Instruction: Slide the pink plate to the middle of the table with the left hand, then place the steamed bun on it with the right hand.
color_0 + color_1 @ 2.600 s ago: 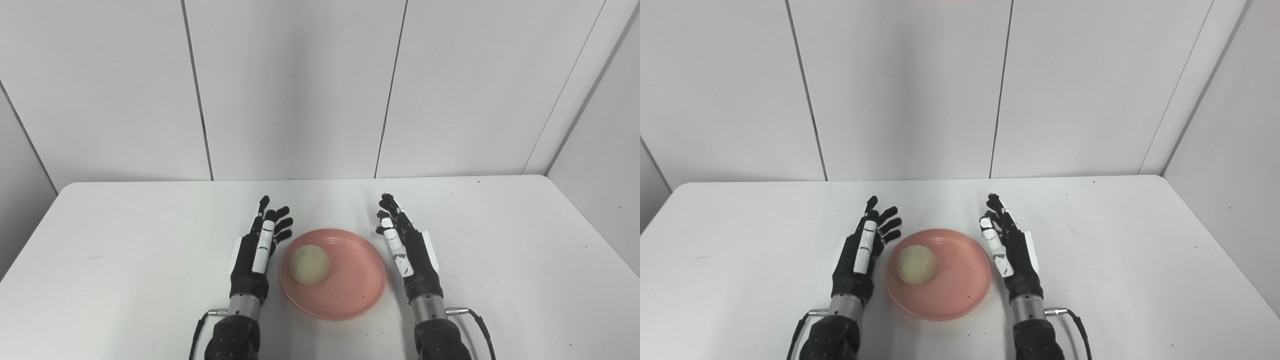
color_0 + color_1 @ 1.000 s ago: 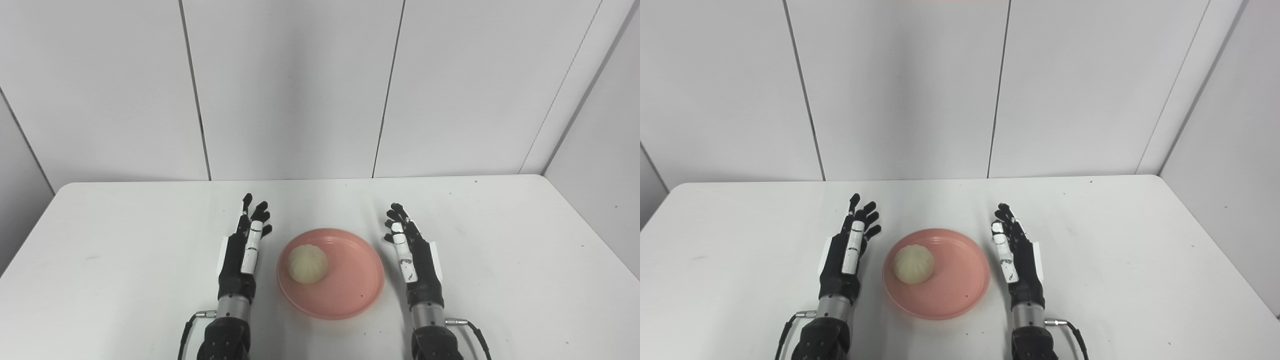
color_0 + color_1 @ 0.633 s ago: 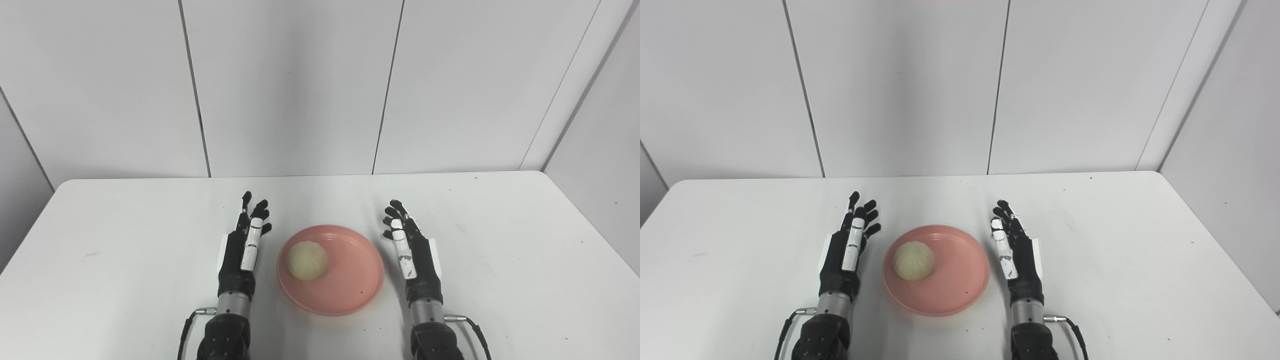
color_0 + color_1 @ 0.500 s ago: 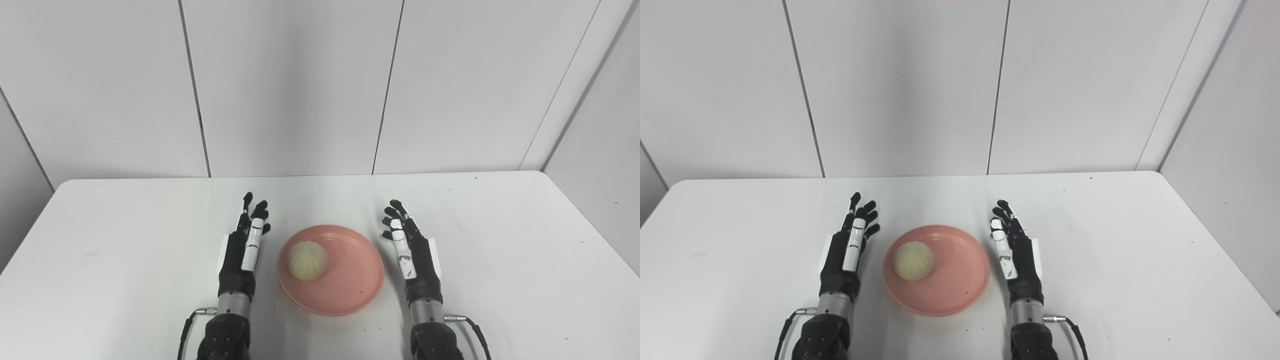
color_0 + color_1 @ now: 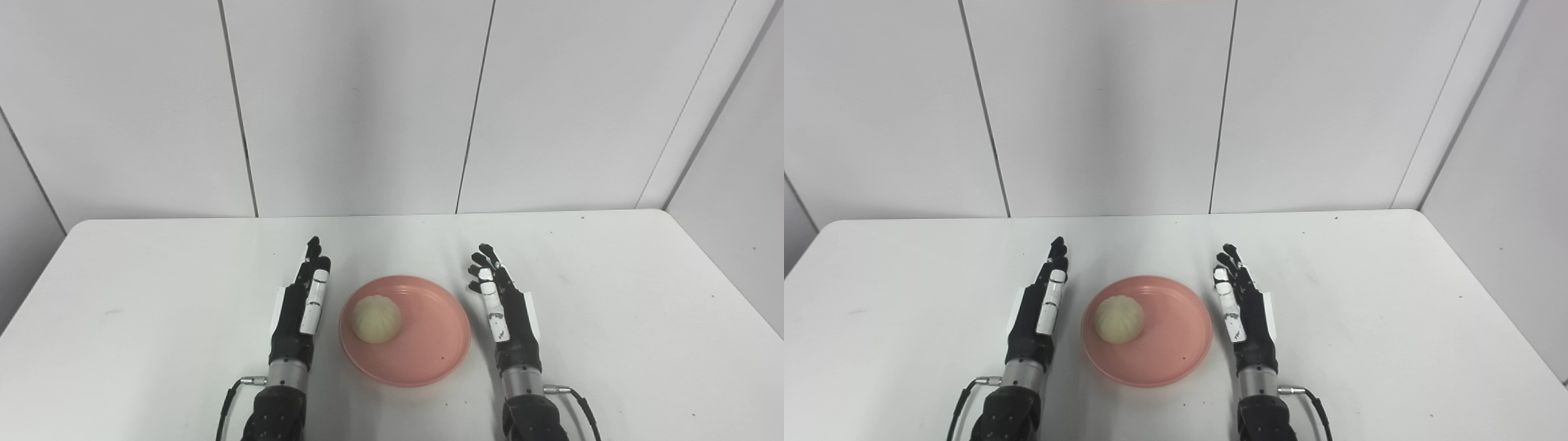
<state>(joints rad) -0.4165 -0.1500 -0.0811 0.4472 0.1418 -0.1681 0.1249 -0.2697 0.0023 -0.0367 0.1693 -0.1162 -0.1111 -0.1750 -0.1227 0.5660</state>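
We see bare table (image 5: 153, 294) on all sides. The pink plate (image 5: 429, 361), bearing the steamed bun (image 5: 376, 319), lies lower centre between our empty, straight-fingered left hand (image 5: 297, 312) and right hand (image 5: 508, 318).

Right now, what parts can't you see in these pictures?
- Underside of the steamed bun: hidden in both eye views by the bun itself and the pink plate it lies on.
- Palm of the left robot hand: turned edge-on in both views.
- Palm of the right robot hand: likewise edge-on.
- Both arms: cut off by the bottom edge.
- Dark speck on the plate: too small to identify.
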